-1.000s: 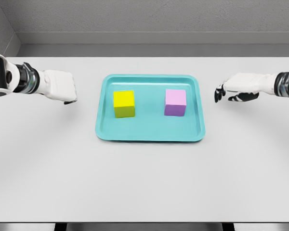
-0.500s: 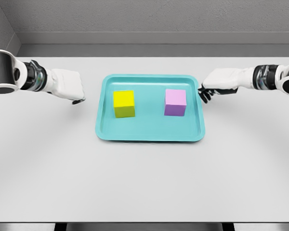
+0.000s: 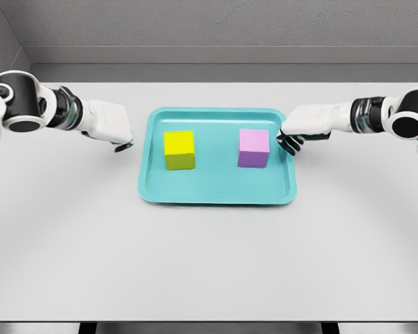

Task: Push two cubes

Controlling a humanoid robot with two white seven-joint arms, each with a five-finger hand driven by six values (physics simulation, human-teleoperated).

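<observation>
Head view: yellow cube (image 3: 179, 149) and purple cube (image 3: 253, 147) upright, square-on in tray (image 3: 216, 195); left hand (image 3: 111, 125) curled, apart from yellow; right hand (image 3: 301, 125) curled, just beside purple.

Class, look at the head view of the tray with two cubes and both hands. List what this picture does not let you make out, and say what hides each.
- Left hand: palm and fingers, hidden under its own back.
- Right hand and purple cube: touching or apart, too fine to tell.
- Yellow cube: far faces, hidden by the cube itself.
- Table: left and right ends cut off by the frame sides.
</observation>
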